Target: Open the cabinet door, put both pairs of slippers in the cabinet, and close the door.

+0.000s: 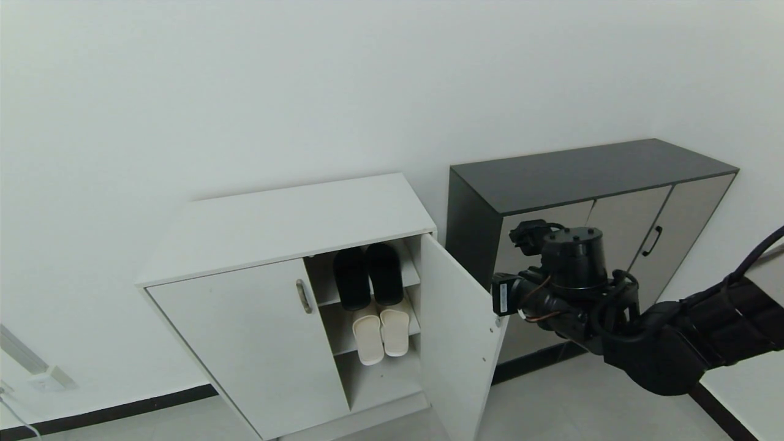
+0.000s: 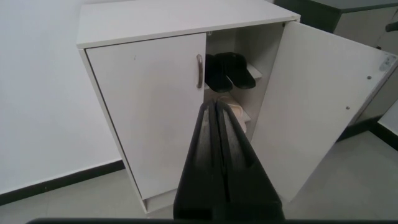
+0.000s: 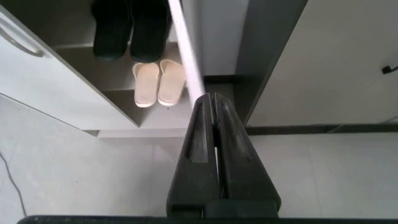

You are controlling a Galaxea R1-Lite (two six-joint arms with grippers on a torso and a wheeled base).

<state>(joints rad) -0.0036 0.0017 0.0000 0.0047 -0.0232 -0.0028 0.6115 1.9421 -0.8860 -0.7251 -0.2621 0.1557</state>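
Inside the cabinet (image 1: 294,220), black slippers (image 1: 367,275) on the upper shelf, beige slippers (image 1: 381,329) one shelf beneath; door (image 1: 456,331) open. Empty right tool (image 3: 214,99) pinched together at the door's outer side, likely to push it closed. Empty left tool (image 2: 216,107) likewise pinched together.

The white cabinet (image 1: 294,220) stands against the wall on the floor. Its left door (image 1: 245,343) is shut and has a small upright handle (image 1: 303,296) near its inner edge. Its right door (image 1: 456,343) is swung wide open, showing the shelves inside. The black slippers (image 1: 367,275) lie side by side on the upper shelf. The cream slippers (image 1: 381,331) lie side by side on the shelf just below, their ends jutting slightly past its front edge.
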